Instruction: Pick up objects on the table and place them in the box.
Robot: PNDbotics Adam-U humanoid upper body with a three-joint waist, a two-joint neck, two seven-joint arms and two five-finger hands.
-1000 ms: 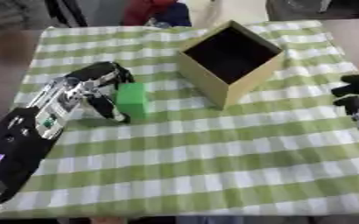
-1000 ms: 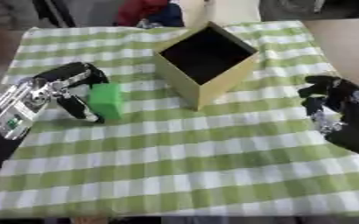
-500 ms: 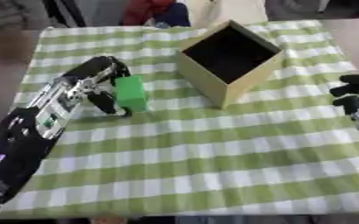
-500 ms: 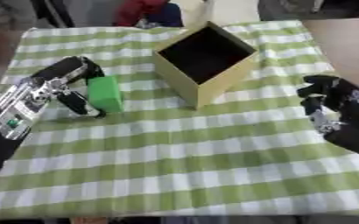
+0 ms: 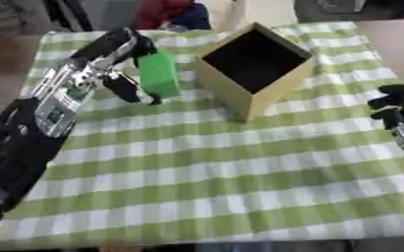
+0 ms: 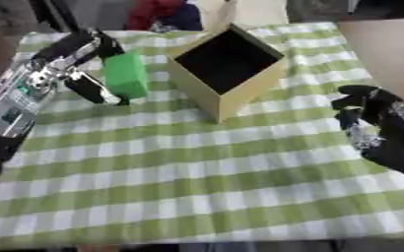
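The left hand [image 5: 111, 59] has the green block [image 5: 159, 73] now, fingers over its top and thumb curled under its near side, pinching it between them. A second ago that block sat on the checked tablecloth [image 5: 214, 177] with the hand just closing around it; half a second ago the fingers were wrapped on it and it had begun to tip. Now it is up off the cloth, tilted, carried towards the far side of the table. It hangs just left of the box [image 5: 255, 69], beside the box's left wall, not over the opening. Whether block and box touch is hard to say; they look very close.

The box itself has not been shifted: the same open cardboard cube, dark inside, standing corner-on near the far middle of the table. The whole picture has slid a little between frames, which is the head moving, not the things.

Over on the right, the right hand [image 6: 374, 125] hovers above the table's right edge, fingers loosely bent upward and holding nothing, much as it was a second ago.
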